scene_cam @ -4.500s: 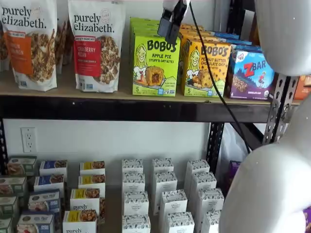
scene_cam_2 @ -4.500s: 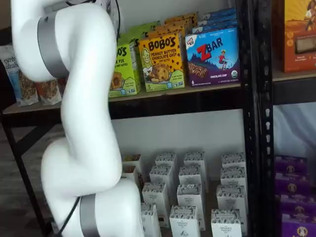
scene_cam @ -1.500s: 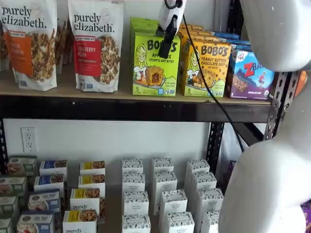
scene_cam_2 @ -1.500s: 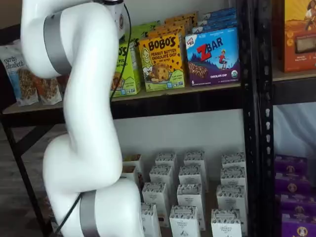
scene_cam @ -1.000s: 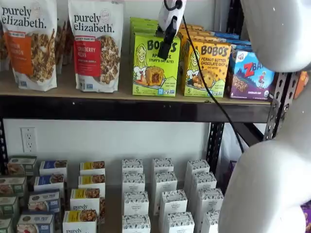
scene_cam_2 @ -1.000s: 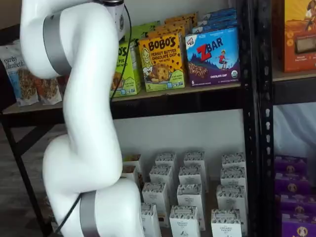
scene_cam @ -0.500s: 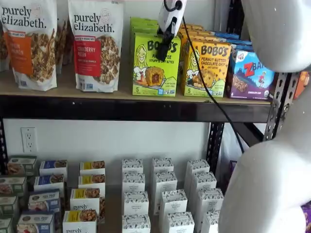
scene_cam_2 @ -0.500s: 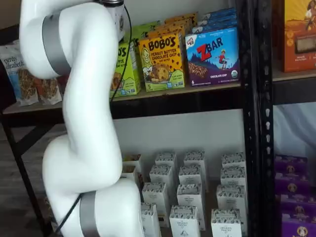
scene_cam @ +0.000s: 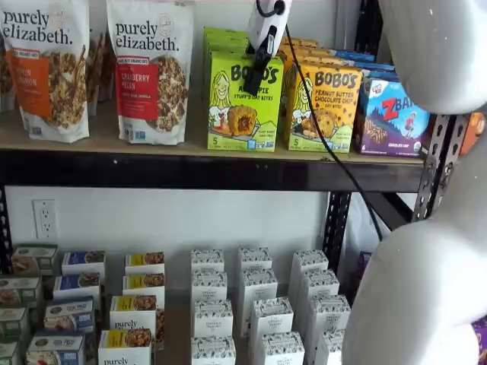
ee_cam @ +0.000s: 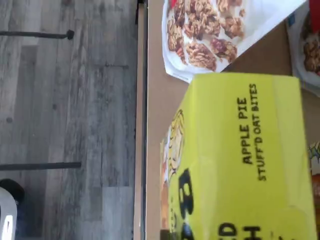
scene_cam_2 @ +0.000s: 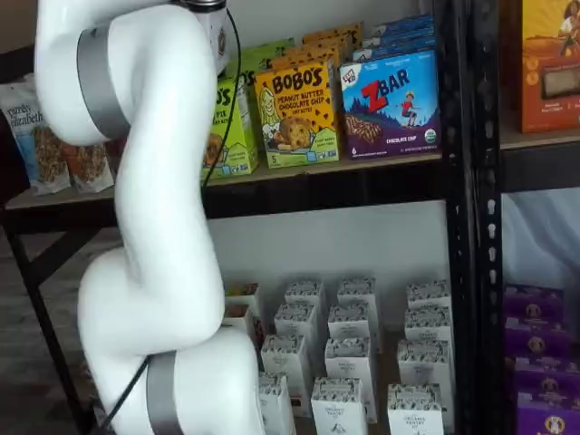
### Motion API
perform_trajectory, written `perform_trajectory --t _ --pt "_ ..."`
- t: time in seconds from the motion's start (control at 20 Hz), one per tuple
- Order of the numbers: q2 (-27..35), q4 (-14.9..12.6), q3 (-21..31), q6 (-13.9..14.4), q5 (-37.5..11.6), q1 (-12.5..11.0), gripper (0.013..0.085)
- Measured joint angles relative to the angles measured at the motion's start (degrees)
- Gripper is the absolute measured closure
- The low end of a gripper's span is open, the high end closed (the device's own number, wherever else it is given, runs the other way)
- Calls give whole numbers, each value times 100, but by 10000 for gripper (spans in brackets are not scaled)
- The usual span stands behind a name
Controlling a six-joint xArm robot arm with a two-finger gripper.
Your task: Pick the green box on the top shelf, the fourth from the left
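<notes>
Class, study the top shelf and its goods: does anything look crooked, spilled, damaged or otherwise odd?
Nothing stands out. The green box stands upright on the top shelf, square beside the orange-yellow box, with the tool at its upper front. The granola bags stand intact, with no spill in view.

The white arm hides part of the green box in a shelf view. The gripper covers part of that box's lettering, and its fingers overlap, so any gap is unreadable. At the shelf's nine o'clock end, a granola bag is cut off. In the wrist view the box's lower face runs out of frame, blurred.
</notes>
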Motion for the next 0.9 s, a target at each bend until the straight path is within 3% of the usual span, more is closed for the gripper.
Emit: perform_trajectory --t 0.2,0.35,0.9 --pt "-10 3 6 0 -6 -2 530" --pt "-16 3 10 0 -6 -2 650" --pt "40 2 -132 47 268 28 650"
